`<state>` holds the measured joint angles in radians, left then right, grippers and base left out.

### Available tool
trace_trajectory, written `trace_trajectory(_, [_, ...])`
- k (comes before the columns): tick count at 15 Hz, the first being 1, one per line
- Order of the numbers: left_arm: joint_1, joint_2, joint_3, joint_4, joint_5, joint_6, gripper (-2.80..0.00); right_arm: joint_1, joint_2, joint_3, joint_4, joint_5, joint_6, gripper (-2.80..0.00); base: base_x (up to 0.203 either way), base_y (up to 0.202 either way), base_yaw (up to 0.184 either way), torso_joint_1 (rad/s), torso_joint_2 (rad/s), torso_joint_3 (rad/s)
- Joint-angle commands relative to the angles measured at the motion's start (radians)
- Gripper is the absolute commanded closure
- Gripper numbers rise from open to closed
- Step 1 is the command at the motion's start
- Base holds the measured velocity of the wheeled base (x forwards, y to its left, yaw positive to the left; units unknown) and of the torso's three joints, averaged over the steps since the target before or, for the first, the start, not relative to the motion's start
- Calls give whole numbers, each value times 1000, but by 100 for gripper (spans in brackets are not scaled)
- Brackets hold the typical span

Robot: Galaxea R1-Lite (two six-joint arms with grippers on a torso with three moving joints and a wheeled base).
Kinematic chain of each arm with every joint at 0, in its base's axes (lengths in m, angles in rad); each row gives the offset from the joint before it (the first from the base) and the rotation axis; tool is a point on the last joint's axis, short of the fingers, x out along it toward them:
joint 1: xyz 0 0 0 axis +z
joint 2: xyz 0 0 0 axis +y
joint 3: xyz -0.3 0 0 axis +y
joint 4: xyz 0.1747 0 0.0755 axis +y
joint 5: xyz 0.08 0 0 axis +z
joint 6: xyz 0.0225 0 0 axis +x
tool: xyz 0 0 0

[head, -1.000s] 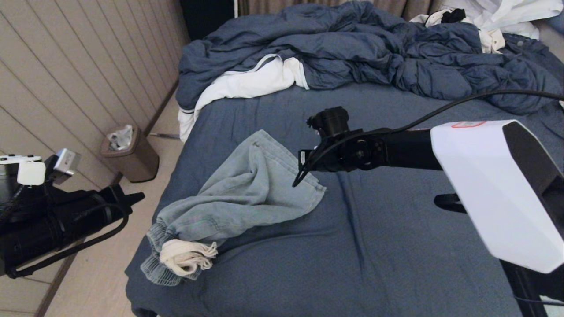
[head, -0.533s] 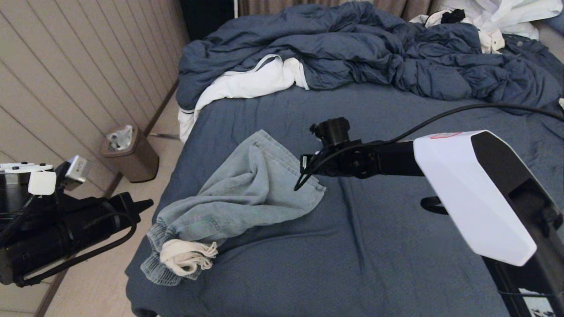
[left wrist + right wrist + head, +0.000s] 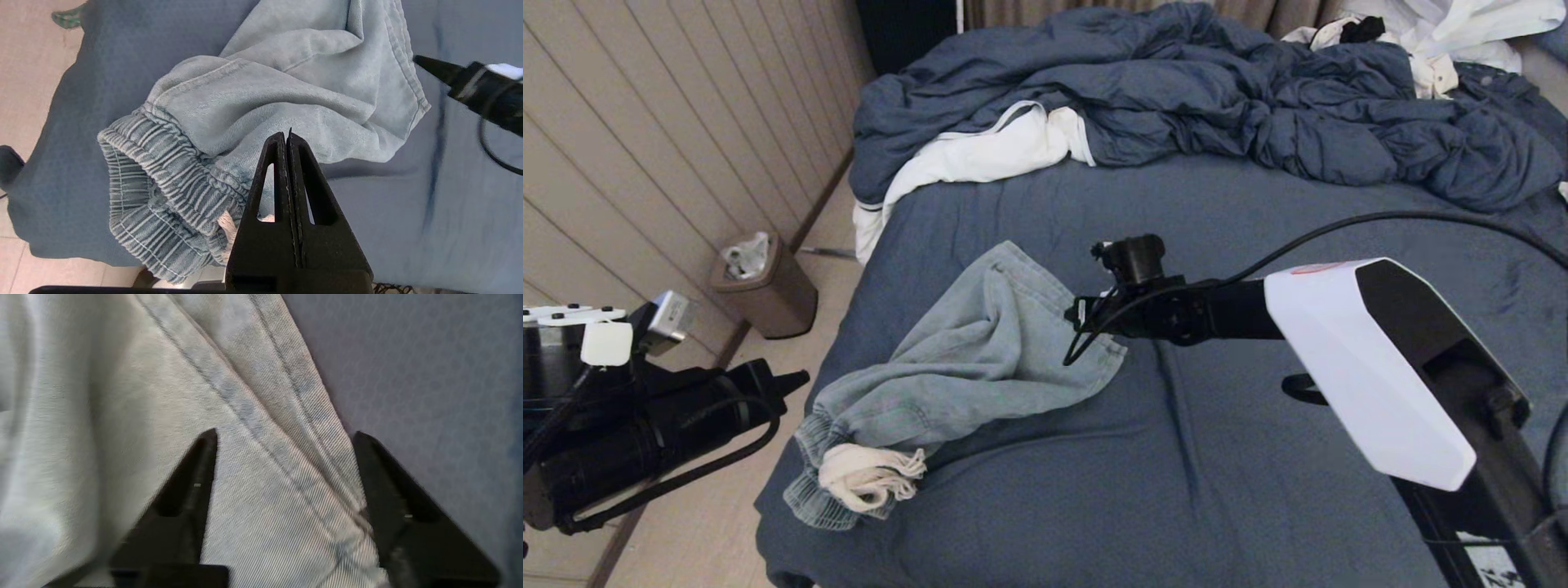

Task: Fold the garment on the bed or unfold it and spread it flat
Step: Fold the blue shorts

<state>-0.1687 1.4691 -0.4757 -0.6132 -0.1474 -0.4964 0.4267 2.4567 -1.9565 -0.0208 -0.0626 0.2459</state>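
While right hand [image 3: 282,435] gapes, garment [image 3: 964,367] hem beneath

A: Any readable text, labels, brands, numbers?
B: None. Red mark on top of the white arm cover [image 3: 1364,367], right of centre in the head view, too small to read.
A: Wrist views?
B: Only denim shorts [image 3: 286,94] and blue sheet [image 3: 429,375], nothing printed.
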Motion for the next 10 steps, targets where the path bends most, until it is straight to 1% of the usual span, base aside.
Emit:
trace_trajectory(1, [0,2,0,-3,-1,-4,0,-12,64,-2,-25,0,-10,-280,0,0,0,0,0,0])
trace_trajectory(3, [0,7,0,-3,-1,-4,0,-24,88,-2,-55,3,-14,-280,0,0,0,0,0,0])
trace_trajectory(8, [0,22,0,-3,0,-1,0,-23,111,-1,-47,15,-5,-280,0,0,0,0,0,0])
trace_trajectory(9, [0,22,0,-3,0,-2,0,-22,111,-1,-45,15,-4,0,0,0,0,0,0,0])
trace_trajectory(10, [0,22,0,-3,0,-1,0,-22,111,-1,-44,15,-1,0,0,0,0,0,0,0])
